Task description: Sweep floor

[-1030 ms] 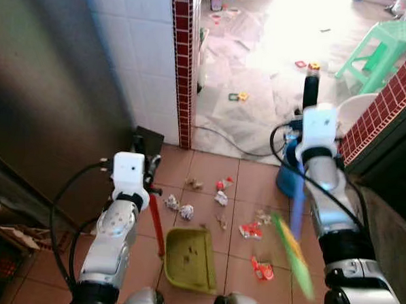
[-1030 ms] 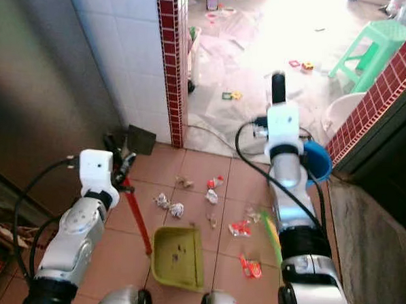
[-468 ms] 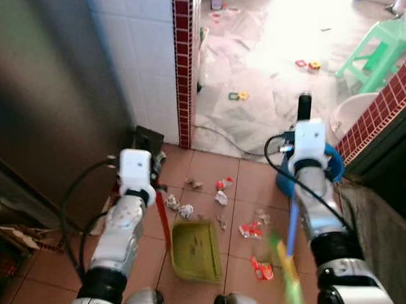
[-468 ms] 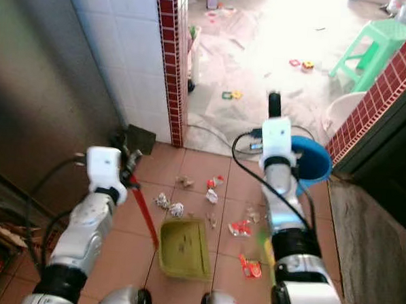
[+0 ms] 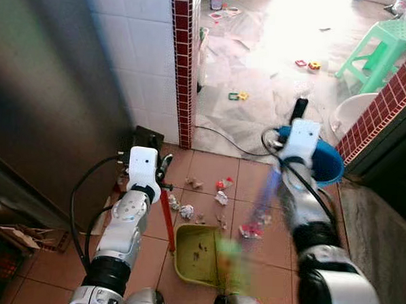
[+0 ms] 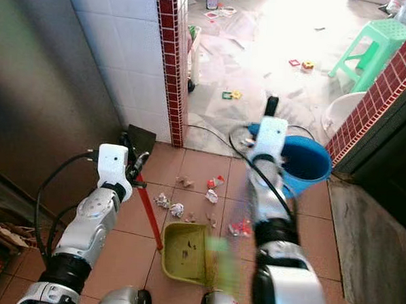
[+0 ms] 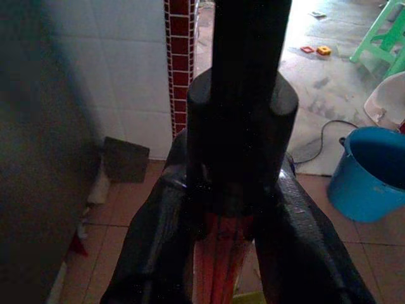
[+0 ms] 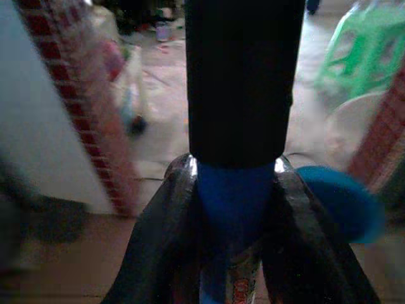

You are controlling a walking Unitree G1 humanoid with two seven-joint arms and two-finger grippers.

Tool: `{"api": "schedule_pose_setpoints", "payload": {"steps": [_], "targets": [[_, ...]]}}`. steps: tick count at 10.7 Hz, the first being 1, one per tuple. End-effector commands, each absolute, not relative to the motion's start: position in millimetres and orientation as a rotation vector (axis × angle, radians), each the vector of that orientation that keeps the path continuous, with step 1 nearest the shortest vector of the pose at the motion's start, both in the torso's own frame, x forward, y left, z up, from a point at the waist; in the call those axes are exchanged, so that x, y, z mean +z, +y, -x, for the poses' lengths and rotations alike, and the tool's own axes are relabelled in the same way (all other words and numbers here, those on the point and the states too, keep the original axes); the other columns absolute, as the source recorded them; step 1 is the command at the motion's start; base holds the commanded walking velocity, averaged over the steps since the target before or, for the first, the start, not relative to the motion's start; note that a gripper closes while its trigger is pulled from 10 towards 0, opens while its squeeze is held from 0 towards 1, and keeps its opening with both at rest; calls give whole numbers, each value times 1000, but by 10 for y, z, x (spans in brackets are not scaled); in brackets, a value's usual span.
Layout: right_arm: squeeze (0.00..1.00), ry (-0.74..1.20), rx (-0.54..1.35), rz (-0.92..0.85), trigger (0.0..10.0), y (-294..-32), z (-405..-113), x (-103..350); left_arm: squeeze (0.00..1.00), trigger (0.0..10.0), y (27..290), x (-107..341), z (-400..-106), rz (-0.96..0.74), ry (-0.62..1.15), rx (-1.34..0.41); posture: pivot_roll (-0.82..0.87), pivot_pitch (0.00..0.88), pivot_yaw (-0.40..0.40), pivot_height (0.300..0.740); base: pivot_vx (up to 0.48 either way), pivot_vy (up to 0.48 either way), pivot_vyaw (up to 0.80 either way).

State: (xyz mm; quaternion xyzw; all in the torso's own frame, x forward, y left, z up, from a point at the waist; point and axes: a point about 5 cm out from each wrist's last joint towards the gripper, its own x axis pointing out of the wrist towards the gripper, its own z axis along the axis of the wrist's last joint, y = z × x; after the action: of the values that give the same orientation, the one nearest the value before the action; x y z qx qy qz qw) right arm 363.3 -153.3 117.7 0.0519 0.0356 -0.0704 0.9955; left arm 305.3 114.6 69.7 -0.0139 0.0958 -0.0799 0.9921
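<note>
My broom (image 5: 265,196) runs down from the right end effector (image 8: 234,190), whose fingers are clamped on its blue shaft; the green bristle end (image 5: 230,257) is smeared with blur just beside the dustpan's right edge. The yellow-green dustpan (image 5: 198,246) sits on the terracotta tiles (image 5: 150,258) in front of me, with a few dark specks inside it. Its red handle (image 5: 165,215) rises to my left end effector (image 7: 221,234), which is closed around it. Crumpled paper bits (image 5: 186,210) and a red wrapper (image 5: 251,229) lie just beyond the pan's front lip (close, but not in it). To my left a dark wall and a white-tiled pillar with red trim (image 5: 182,62) hem me in. On my right a blue bucket (image 5: 325,162) stands near a red brick wall (image 5: 390,94); it looks empty. Ahead the floor opens onto a bright, littered room with a green stool (image 5: 382,49).
</note>
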Motion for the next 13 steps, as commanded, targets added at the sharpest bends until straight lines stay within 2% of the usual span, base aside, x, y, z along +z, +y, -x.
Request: {"api": "schedule_pose_setpoints", "payload": {"steps": [1, 5, 7, 10, 12, 13], "targets": [[0, -13, -99, -206, 10000, -1441, -3712, 1421, 0, 10000, 1103, 569, -3024, 20, 266, -193, -83, 64, 8, 740, 0, 0, 0], [0, -135, 24, -244, 10000, -1294, -3780, 1806, 0, 10000, 1090, 545, -3020, 24, 274, -195, -88, 53, 6, 740, 0, 0, 0], [0, -328, 68, 14, 10000, -1378, -3715, 2146, 0, 10000, 1180, 583, -3012, 69, 251, -154, -97, 48, 8, 740, 0, 0, 0], [0, -385, 49, 176, 10000, -1505, -3571, 2167, 0, 10000, 1297, 729, -2961, 64, 181, -119, -108, 44, 18, 740, 0, 0, 0], [0, -389, -6, 359, 10000, -1656, -3430, 2020, 0, 10000, 1360, 838, -2872, 46, 154, -127, -112, 41, 23, 740, 0, 0, 0], [0, -303, -55, 379, 10000, -1795, -3364, 1788, 0, 10000, 1410, 912, -2818, 57, 149, -127, -110, 40, 23, 740, 0, 0, 0]]}}
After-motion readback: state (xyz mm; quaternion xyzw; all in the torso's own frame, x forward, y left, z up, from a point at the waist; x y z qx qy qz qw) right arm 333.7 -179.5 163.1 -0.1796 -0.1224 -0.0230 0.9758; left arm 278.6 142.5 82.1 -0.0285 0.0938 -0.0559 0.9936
